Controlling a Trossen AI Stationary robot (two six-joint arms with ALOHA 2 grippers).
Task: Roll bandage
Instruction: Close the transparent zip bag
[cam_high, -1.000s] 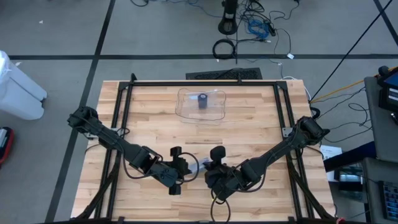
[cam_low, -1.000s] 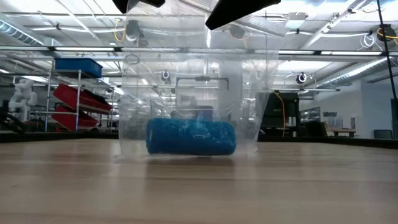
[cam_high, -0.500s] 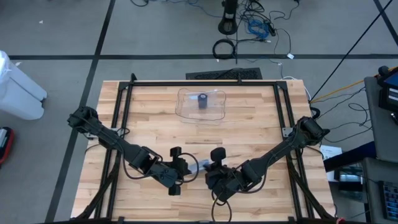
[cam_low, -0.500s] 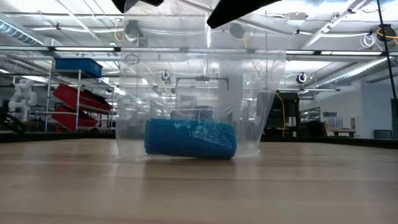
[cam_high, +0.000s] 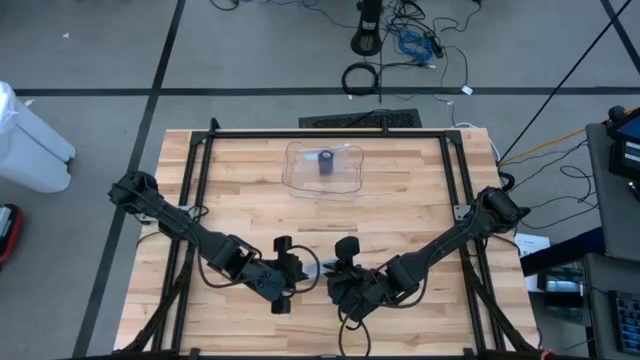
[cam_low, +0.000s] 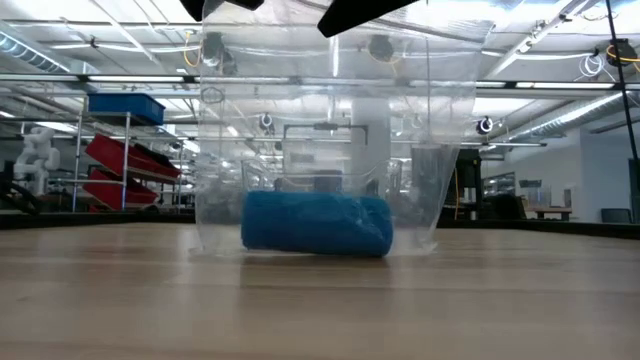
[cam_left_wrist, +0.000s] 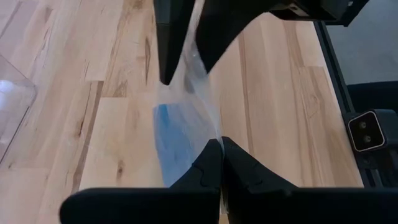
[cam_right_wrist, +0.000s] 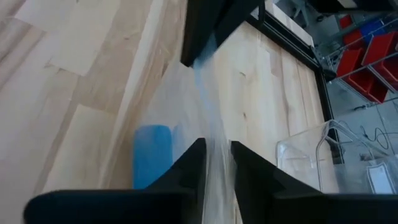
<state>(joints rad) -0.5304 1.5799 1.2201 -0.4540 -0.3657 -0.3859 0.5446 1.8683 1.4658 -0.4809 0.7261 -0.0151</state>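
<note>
A clear plastic bag (cam_low: 320, 130) stands near the table's front edge, its bottom on the wood. A blue bandage roll (cam_low: 318, 222) lies on its side inside it and also shows in the left wrist view (cam_left_wrist: 169, 140) and the right wrist view (cam_right_wrist: 152, 155). My left gripper (cam_high: 300, 268) and my right gripper (cam_high: 335, 270) face each other over the bag (cam_high: 318, 266), the left shut on its top, the right slightly open around it. A second, dark roll (cam_high: 326, 162) stands in a clear tray (cam_high: 300, 175) at the far middle. My left gripper pinches the bag's top edge (cam_left_wrist: 214, 127) between its two fingers, coming from the table's left. The bag hangs below the fingers, its bottom and the roll on the table. My right gripper is closing its slightly parted fingers on the bag's top edge (cam_right_wrist: 214, 134), coming from the table's right, opposite my left gripper. The plastic hangs down from the fingers to the table.
The clear tray (cam_right_wrist: 329, 155) is well beyond the bag, toward the far edge. A black metal frame (cam_high: 330, 133) runs around the table top. Bare wood lies between the bag and the tray.
The bag has shifted a little sideways, and one of its side walls has spread out wider. The blue roll inside has slid slightly along the table with it. My left gripper has stayed shut on the bag's top; my right gripper has opened a little and is closing again.
</note>
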